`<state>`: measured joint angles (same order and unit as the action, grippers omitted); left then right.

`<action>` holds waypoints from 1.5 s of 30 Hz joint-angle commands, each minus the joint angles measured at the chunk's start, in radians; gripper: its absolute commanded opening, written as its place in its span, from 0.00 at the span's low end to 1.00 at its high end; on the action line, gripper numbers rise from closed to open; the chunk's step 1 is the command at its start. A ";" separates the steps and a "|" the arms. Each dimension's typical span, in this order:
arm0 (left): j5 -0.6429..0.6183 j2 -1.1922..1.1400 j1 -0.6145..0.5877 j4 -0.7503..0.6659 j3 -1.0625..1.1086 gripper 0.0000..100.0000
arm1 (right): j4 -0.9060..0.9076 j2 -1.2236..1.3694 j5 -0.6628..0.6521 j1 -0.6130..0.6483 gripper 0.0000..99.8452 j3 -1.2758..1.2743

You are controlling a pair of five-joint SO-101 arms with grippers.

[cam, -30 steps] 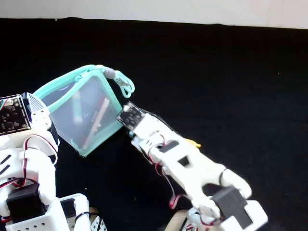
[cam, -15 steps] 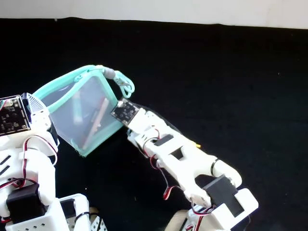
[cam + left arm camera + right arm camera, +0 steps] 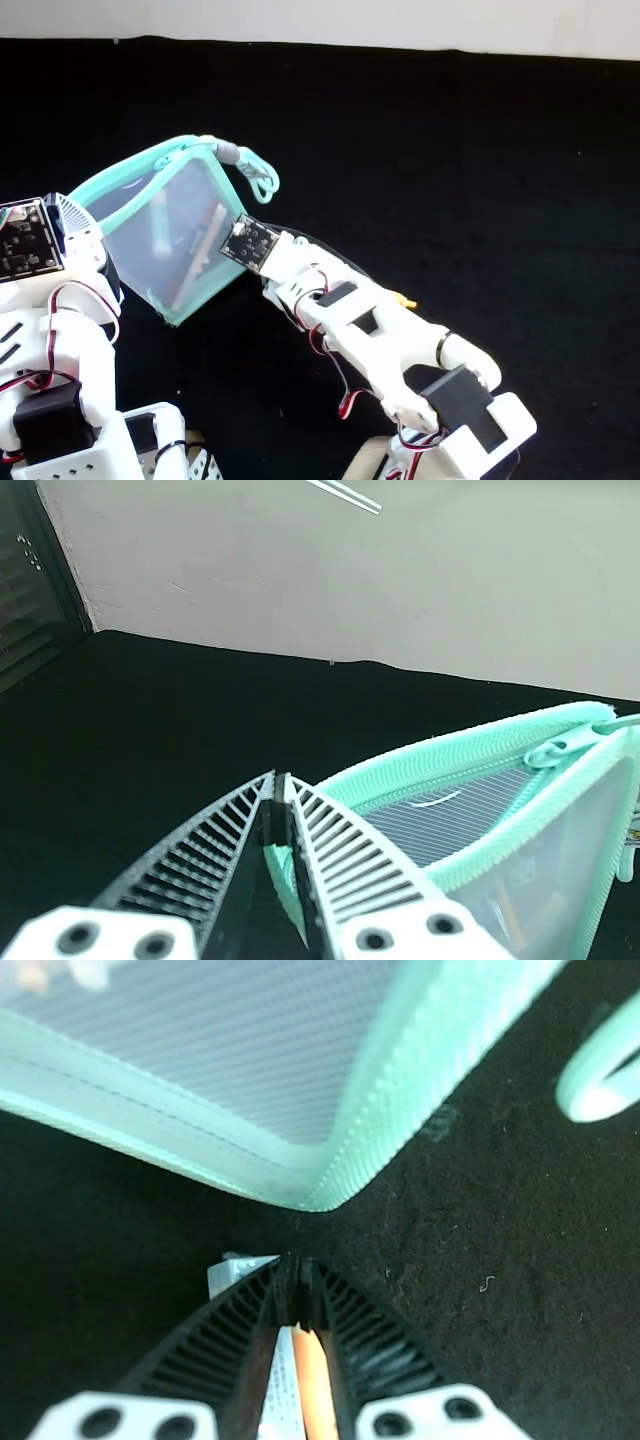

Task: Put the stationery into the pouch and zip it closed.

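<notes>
The teal mesh pouch (image 3: 170, 235) is held up off the black table with its zip edge on top. My left gripper (image 3: 278, 777) is shut on the pouch's teal edge (image 3: 480, 810) at its left end (image 3: 80, 215). Several pens (image 3: 205, 240) show through the mesh. My right gripper (image 3: 296, 1260) is shut, its tips just short of the pouch's lower corner (image 3: 330, 1180). An orange pen (image 3: 312, 1380) lies on the table beneath that gripper, and its tip (image 3: 405, 298) pokes out beside the right arm.
The pouch's teal wrist loop (image 3: 262, 180) hangs off its far corner, and shows again (image 3: 600, 1080) on the cloth. Black cloth (image 3: 480, 150) covers the table to the right and back. A pale wall (image 3: 350, 570) stands behind the table.
The right arm has slid left toward the pouch, so its wrist now overlaps the pouch's near corner. The orange pen tip, the pouch and the left arm have stayed put.
</notes>
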<state>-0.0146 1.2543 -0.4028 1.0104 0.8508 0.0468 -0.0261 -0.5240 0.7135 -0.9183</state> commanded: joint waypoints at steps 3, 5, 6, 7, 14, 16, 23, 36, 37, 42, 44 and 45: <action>0.008 -0.031 -0.005 0.009 0.039 0.01 | 0.004 -0.016 0.012 0.001 0.01 -0.001; 0.008 -0.031 -0.005 0.009 0.039 0.01 | 0.012 -0.064 0.035 -0.010 0.01 -0.010; 0.008 -0.031 -0.005 0.009 0.039 0.01 | 0.044 -0.096 0.038 -0.013 0.01 -0.012; 0.008 -0.031 -0.005 0.009 0.039 0.01 | 0.088 -0.131 0.040 -0.013 0.01 -0.008; 0.008 -0.031 -0.005 0.009 0.039 0.01 | 0.214 -0.228 0.130 0.007 0.16 -0.010; 0.008 -0.031 -0.005 0.009 0.039 0.01 | 0.214 -0.202 0.137 0.008 0.26 -0.005; 0.008 -0.031 -0.005 0.011 0.041 0.01 | 0.176 -0.050 0.141 0.010 0.30 0.054; 0.008 -0.031 -0.005 0.011 0.041 0.01 | 0.179 0.067 0.138 0.010 0.01 0.142; 0.008 -0.031 -0.005 0.011 0.041 0.01 | 0.179 0.065 0.138 0.010 0.02 0.140; 0.008 -0.031 -0.005 0.011 0.041 0.01 | 0.180 0.062 0.138 0.010 0.01 0.134; 0.008 -0.031 -0.005 0.011 0.041 0.01 | 0.211 0.061 0.138 0.010 0.01 0.136; 0.008 -0.031 -0.005 0.011 0.041 0.01 | 0.243 0.059 0.138 0.012 0.01 0.140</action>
<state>-0.0146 1.2543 -0.4028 1.0104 0.8508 0.2325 0.0414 -0.3890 0.7119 -0.7802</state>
